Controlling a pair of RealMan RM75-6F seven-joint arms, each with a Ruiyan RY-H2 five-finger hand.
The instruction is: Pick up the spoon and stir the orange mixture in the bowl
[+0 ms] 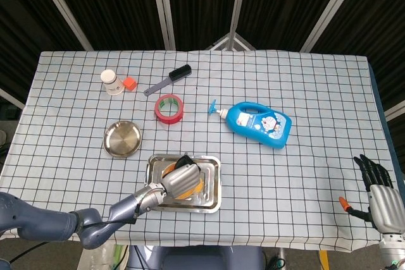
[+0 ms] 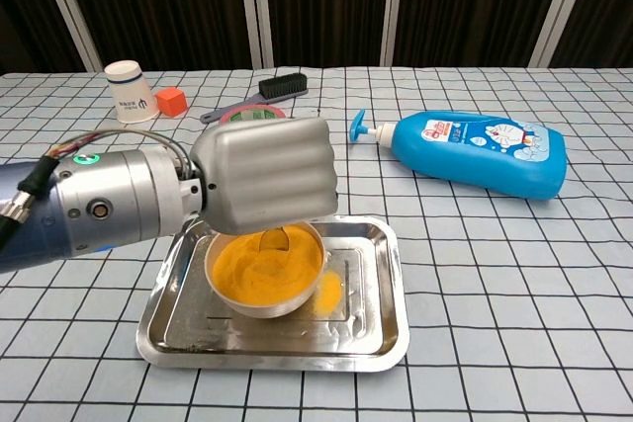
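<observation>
A bowl of orange mixture stands in a steel tray, which the head view shows as the tray near the table's front edge. My left hand hovers right over the bowl and grips a clear spoon, whose tip dips into the mixture. In the head view the left hand covers most of the bowl. A little orange mixture is spilled on the tray floor. My right hand hangs off the table's right front corner with fingers apart, holding nothing.
A blue soap bottle lies right of the tray. A red tape roll, a brush, a white cup, an orange cube and a small steel dish lie behind and left.
</observation>
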